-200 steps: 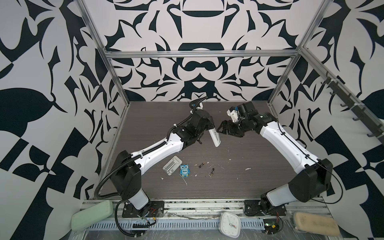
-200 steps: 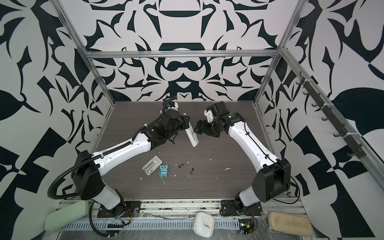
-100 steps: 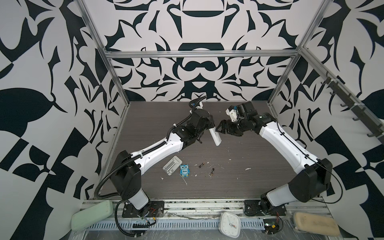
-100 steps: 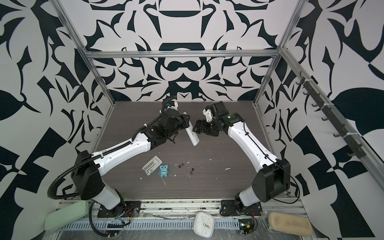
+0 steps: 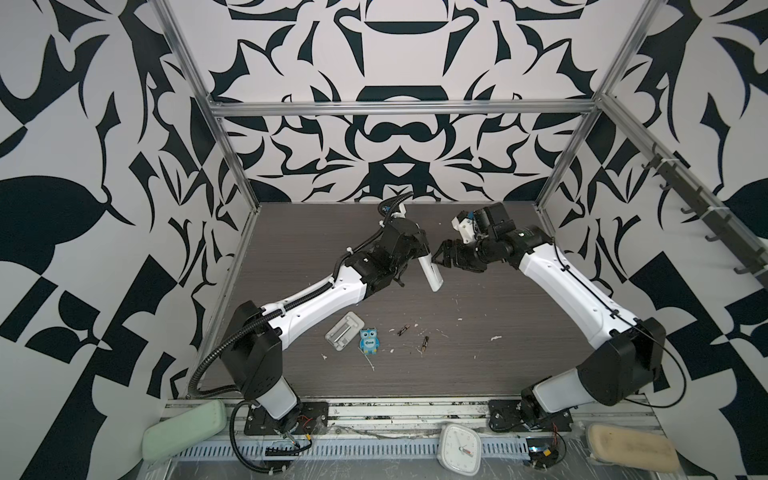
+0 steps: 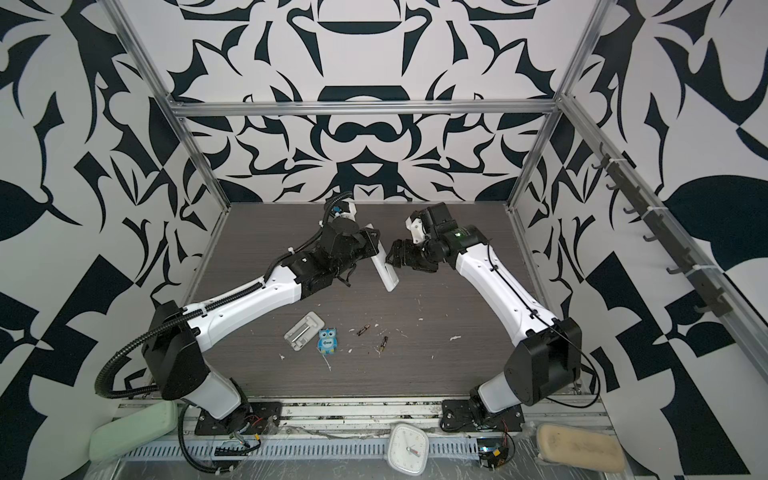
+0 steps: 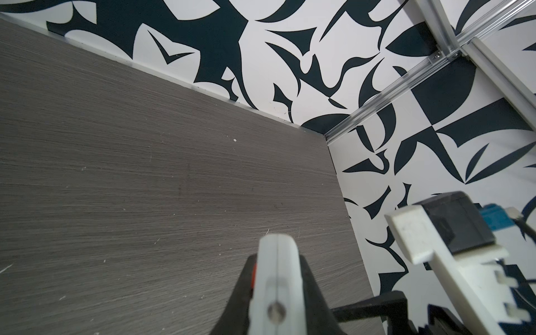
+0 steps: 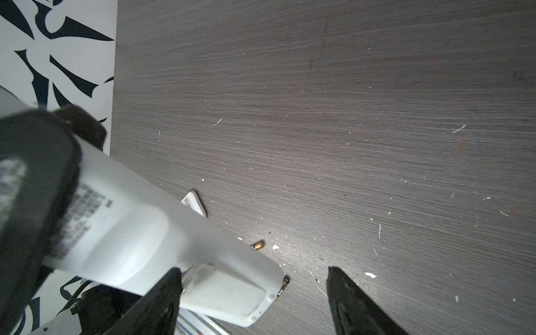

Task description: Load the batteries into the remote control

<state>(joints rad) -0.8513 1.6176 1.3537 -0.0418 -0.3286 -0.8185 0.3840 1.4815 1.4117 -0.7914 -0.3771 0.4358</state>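
Observation:
My left gripper (image 5: 419, 254) (image 6: 369, 246) is shut on the upper part of the remote control (image 5: 430, 275) (image 6: 385, 272) and holds it tilted above the table, plain white back showing. In the left wrist view its narrow end (image 7: 277, 269) sticks out between the dark fingers. My right gripper (image 5: 440, 258) (image 6: 393, 258) (image 8: 255, 301) stands open at the remote's free lower end (image 8: 162, 237). One fingertip (image 8: 174, 278) touches the edge of the back cover; the other is apart. Two batteries (image 5: 403, 330) (image 5: 424, 343) (image 6: 363, 330) lie on the table; in the right wrist view both are partly hidden by the remote.
A flat grey-white tray (image 5: 345, 332) (image 6: 304, 332) and a small blue owl figure (image 5: 369, 340) (image 6: 327, 340) lie on the table's front left, next to the batteries. White crumbs are scattered about. Patterned walls and metal posts close in the table.
My right gripper has edged slightly closer to the remote. The left arm with the remote has barely moved.

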